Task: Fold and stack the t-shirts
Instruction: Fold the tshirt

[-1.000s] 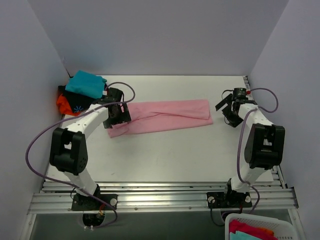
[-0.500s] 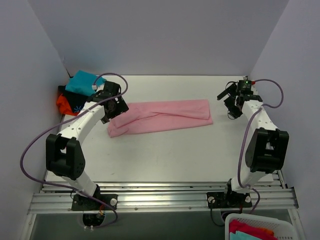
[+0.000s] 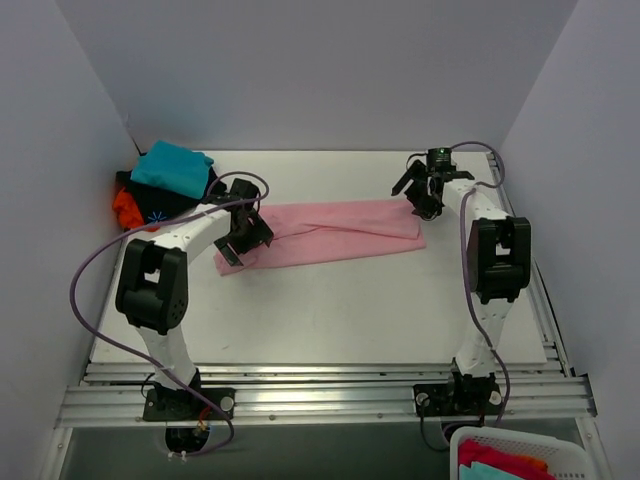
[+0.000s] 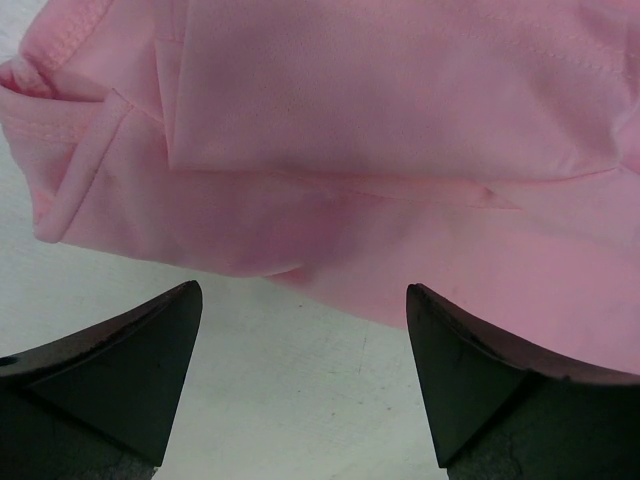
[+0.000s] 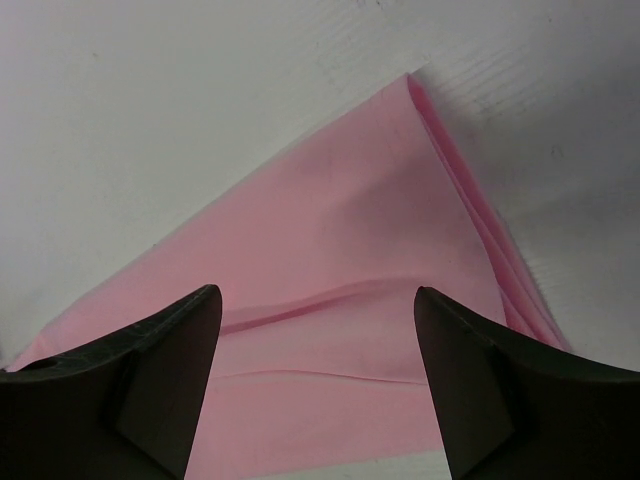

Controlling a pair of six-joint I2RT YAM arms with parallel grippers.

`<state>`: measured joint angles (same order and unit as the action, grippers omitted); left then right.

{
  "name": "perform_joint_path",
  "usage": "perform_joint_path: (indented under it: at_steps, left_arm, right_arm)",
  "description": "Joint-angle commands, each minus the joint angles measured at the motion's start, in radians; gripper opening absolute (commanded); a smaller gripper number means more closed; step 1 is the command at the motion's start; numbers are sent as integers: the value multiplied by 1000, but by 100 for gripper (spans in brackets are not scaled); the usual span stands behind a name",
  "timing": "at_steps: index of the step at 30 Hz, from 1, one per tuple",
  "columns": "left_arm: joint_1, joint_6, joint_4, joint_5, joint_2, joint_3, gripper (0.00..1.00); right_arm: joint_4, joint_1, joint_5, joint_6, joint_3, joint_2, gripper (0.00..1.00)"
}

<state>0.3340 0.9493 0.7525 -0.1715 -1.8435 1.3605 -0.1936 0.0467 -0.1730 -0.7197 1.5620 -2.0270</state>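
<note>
The light-pink t-shirt point(image 3: 330, 232) lies folded into a long strip across the table's middle. My left gripper point(image 3: 245, 237) is open over its left end; the left wrist view shows the pink cloth point(image 4: 400, 150) and its edge just ahead of the open fingers point(image 4: 120, 370). My right gripper point(image 3: 418, 193) is open above the strip's far right corner; the right wrist view shows that corner point(image 5: 380, 250) ahead of the spread fingers point(image 5: 130, 390). A pile at the back left holds a teal tee point(image 3: 172, 168), a black tee with blue print point(image 3: 155, 207) and an orange-red tee point(image 3: 127, 208).
The walls of the enclosure stand on three sides. A white basket point(image 3: 520, 455) with folded cloth sits below the table's front right corner. Metal rails point(image 3: 320, 395) run along the near edge. Purple cables loop from both arms.
My right gripper moved left from the table's right edge to the shirt's far right corner. My left gripper lifted off and came back to the shirt's left end, further right.
</note>
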Motion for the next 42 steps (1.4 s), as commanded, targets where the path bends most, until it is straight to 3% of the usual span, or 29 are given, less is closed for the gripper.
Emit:
perform_joint_path:
  at_steps: [1, 11, 26, 27, 28, 29, 30, 31, 32, 35, 37, 42]
  left_arm:
    - [2, 42, -33, 43, -16, 46, 92]
    - [0, 69, -33, 96, -22, 11, 93]
    - [-33, 71, -38, 90, -132, 31, 91]
    - [-35, 74, -41, 87, -138, 31, 88]
    - [-39, 75, -48, 87, -141, 31, 85]
    - [-41, 78, -53, 87, -154, 29, 73]
    - [-43, 80, -54, 87, -160, 32, 62]
    - [-47, 80, -54, 84, -164, 38, 51]
    - [-49, 77, -51, 81, -180, 43, 32]
    - [-59, 60, -38, 66, -212, 81, 10]
    - [-70, 36, -44, 52, -241, 115, 3]
    - [-95, -15, -48, 46, -338, 238, 2]
  right_arm:
    - [-46, -7, 29, 20, 33, -24, 74]
    - [-135, -21, 245, 101, 24, -32, 76]
    - [-83, 42, 219, 54, 47, -179, 71]
    - [-78, 45, 208, 55, 47, -190, 67]
    - [-69, 51, 205, 55, 47, -196, 44]
    - [-67, 53, 201, 55, 47, -205, 32]
    - [-64, 54, 198, 55, 47, -210, 3]
    - [-72, 55, 193, 54, 52, -214, 0]
    - [-73, 56, 191, 55, 56, -222, 0]
    - [-66, 56, 187, 78, 50, -213, 0]
    - [-70, 53, 197, 95, 41, -203, 0]
    - [-79, 18, 211, 123, -51, -113, 0]
